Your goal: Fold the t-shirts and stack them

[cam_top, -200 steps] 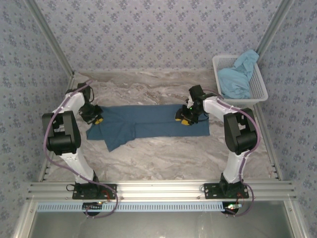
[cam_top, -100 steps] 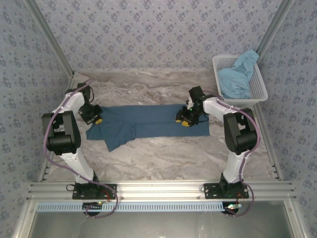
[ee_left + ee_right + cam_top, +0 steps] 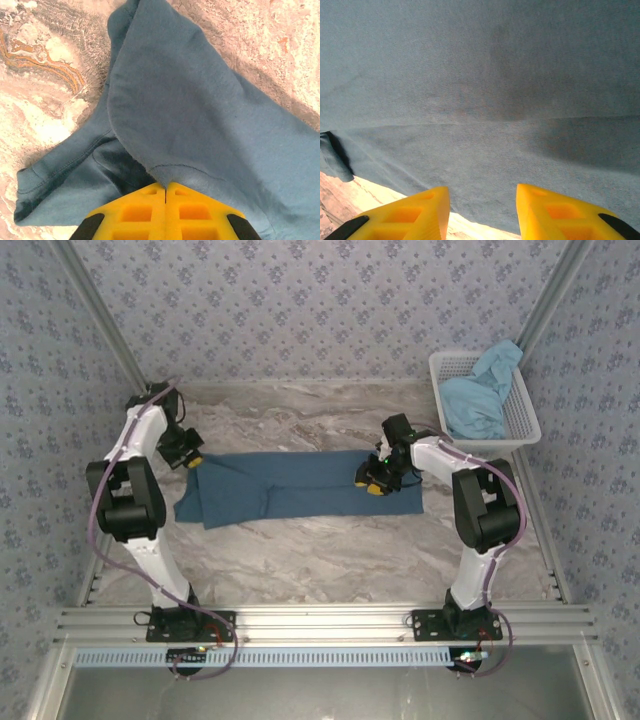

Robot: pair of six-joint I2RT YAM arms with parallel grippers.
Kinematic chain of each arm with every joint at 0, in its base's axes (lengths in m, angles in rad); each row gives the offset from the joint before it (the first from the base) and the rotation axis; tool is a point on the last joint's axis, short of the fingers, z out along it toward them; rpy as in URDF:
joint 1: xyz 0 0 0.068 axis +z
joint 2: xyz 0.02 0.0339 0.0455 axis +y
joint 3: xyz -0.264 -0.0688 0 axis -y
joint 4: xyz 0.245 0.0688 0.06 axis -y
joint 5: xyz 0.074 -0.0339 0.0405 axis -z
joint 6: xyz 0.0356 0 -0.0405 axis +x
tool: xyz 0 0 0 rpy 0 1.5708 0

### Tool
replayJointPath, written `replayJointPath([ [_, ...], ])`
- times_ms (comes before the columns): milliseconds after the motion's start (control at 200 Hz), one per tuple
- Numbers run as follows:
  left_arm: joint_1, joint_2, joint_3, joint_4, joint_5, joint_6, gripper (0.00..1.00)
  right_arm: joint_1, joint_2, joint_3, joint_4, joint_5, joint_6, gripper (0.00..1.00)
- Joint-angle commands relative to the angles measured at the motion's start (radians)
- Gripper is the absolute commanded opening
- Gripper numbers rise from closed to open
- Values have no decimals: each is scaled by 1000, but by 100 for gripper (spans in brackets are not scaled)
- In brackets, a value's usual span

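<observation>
Left claw [image 3: 165, 192] is pinching the left-end hem of the dark teal-blue cloth t-shirt [image 3: 310, 485], lying as a long strip mid-frame on the marble tabletop [image 3: 330, 550]; right claw [image 3: 482, 200] is sitting jaws-apart over its right end. I'd be dragging that flap low and straight so nothing's bunching.

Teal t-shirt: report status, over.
Left end effector shut on teal t-shirt edge. Right end effector open over it. Sky-blue t-shirt in basket.
</observation>
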Motion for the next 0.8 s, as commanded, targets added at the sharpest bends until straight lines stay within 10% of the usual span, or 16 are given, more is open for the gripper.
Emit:
replayJointPath([
  [0, -3, 43, 78, -94, -26, 11, 0, 7, 18, -11, -47, 21, -24, 42],
  [724, -25, 304, 288, -109, -179, 35, 0, 4, -16, -23, -53, 30, -36, 41],
  [794, -28, 318, 320, -114, -207, 37, 14, 2, -39, -30, -53, 35, -38, 41],
])
